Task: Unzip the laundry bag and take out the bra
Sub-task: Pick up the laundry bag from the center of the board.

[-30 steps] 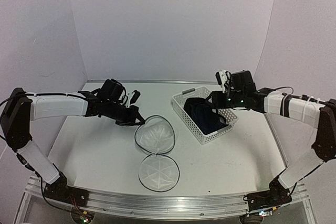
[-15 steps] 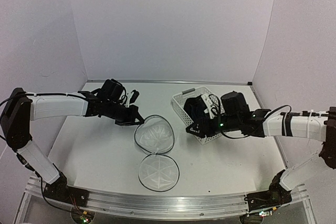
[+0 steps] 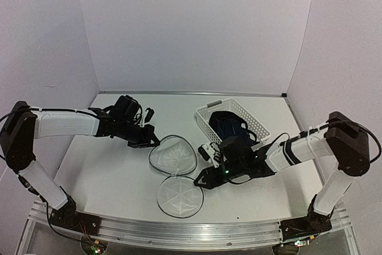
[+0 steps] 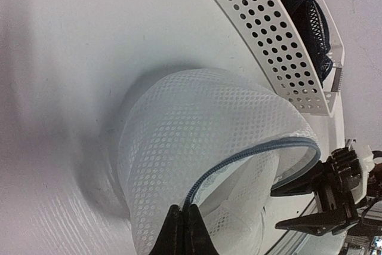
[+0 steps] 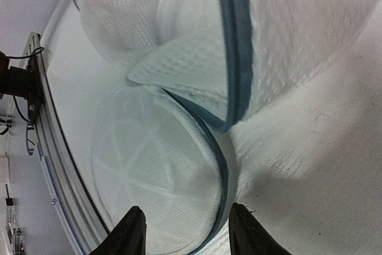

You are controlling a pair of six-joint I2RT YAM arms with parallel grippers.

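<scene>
The laundry bag (image 3: 173, 155) lies unzipped in mid-table, its round lid (image 3: 179, 196) flat on the near side. My left gripper (image 3: 153, 142) is shut on the bag's far-left rim; the left wrist view shows the jaws (image 4: 183, 226) pinching the dark zipper edge of the mesh (image 4: 197, 129). My right gripper (image 3: 200, 181) is open and low at the lid's right edge; the right wrist view shows its fingers (image 5: 185, 231) astride the lid's rim (image 5: 155, 171). The dark bra (image 3: 230, 128) lies in the white basket (image 3: 206, 122), also seen in the left wrist view (image 4: 304, 10).
The white slotted basket stands at the back right of the bag, close behind my right arm, and shows in the left wrist view (image 4: 262, 34). The table's metal front rail (image 3: 179, 231) runs just beyond the lid.
My right arm swung from above the basket down and left to the lid's right edge, empty. The bra stayed in the basket. My left gripper drew the bag rim slightly left.
</scene>
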